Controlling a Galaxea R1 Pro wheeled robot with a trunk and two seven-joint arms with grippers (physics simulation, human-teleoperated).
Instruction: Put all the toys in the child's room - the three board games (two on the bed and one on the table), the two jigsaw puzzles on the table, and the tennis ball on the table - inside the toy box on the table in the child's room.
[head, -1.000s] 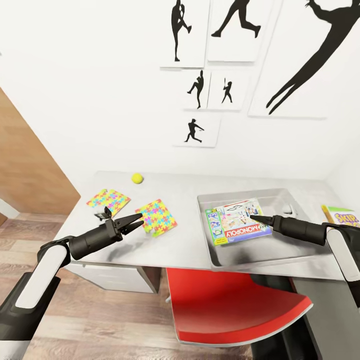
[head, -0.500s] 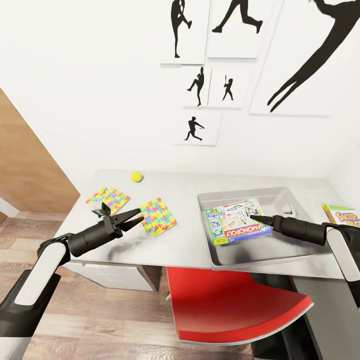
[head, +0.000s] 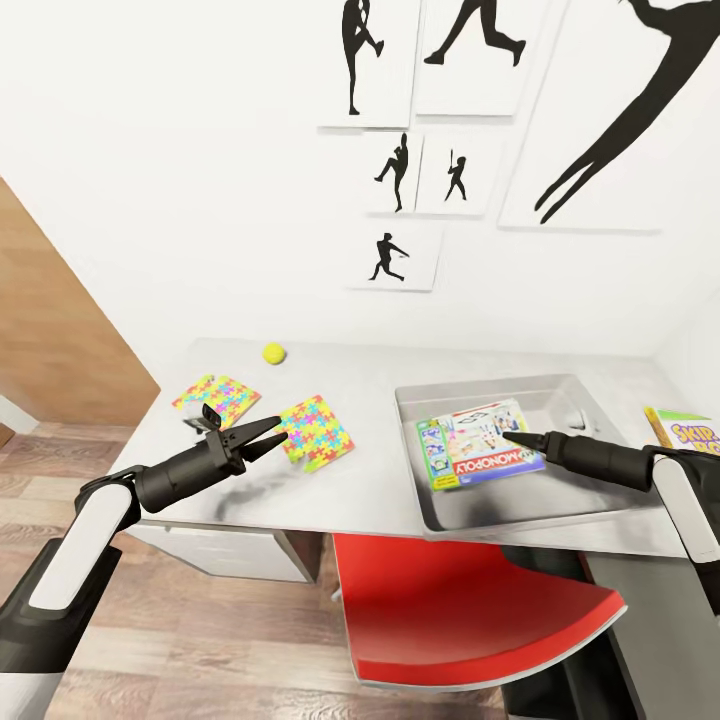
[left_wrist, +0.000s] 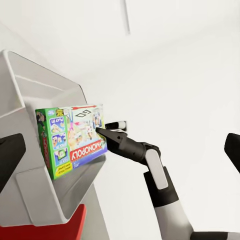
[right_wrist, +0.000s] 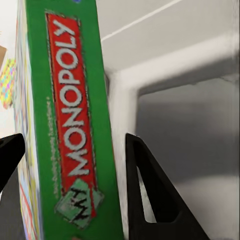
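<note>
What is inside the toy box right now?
The toy box holds a Monopoly board game, with the right gripper at its edge. The floor around it looks bare; whatever lies under the game is covered.

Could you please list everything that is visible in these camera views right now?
Monopoly board game: one, green and red, in the toy box, between the right gripper's fingers.
Toy box: one, grey, on the table.
Jigsaw puzzles: two, multicoloured, table's left part.
Tennis ball: one, yellow, table's back.
Second board game: one, yellow-green, right edge.
Table: one, grey.
Chair: one, red, under the table.
Silhouette pictures: several, on the wall.
Left gripper: open, near the puzzles.
Right gripper: around the Monopoly box.
</note>
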